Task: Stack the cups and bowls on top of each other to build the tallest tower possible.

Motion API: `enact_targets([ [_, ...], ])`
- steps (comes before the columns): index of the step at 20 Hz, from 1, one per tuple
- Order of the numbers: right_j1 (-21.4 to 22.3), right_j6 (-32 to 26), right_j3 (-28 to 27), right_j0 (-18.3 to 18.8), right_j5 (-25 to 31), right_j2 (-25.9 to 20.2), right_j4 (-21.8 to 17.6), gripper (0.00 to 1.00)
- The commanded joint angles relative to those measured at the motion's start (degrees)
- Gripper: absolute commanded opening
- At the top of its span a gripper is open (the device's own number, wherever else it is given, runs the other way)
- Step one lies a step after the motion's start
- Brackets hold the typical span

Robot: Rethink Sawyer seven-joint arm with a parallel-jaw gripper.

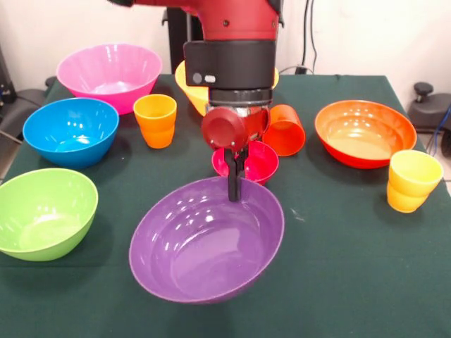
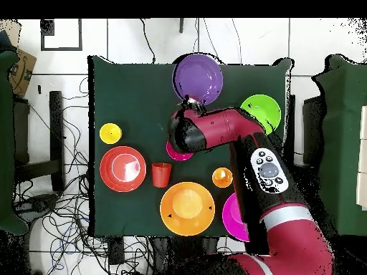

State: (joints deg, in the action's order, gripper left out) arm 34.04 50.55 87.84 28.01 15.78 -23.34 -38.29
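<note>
Claw on the purple bowl's rim

We see the claw (image 1: 235, 184) pinched narrow on the far rim of the purple bowl (image 1: 206, 243), which tilts toward us mid-worktop (image 1: 338, 267). The small magenta bowl (image 1: 259, 160) sits just beyond at 12 o'clock; nothing is stacked.

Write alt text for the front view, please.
A red robot arm grips the far rim of a tilted purple bowl. Other bowls and cups stand apart on the green table; nothing is stacked.
</note>
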Motion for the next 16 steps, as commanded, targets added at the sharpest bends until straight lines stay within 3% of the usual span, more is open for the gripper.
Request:
enact_targets([
  [1,3.6,12.7,5.1,-2.9,-5.7,5.6,-2.3,0.0],
  [7,6.4,13.5,7.3,-6.0,-9.0,12.4,-2.7,0.0],
  [12,7.5,17.0,6.7,-13.1,-10.8,22.8,-3.0,0.0],
  [16,6.6,18.6,6.4,-17.3,-10.9,28.0,-2.3,0.0],
])
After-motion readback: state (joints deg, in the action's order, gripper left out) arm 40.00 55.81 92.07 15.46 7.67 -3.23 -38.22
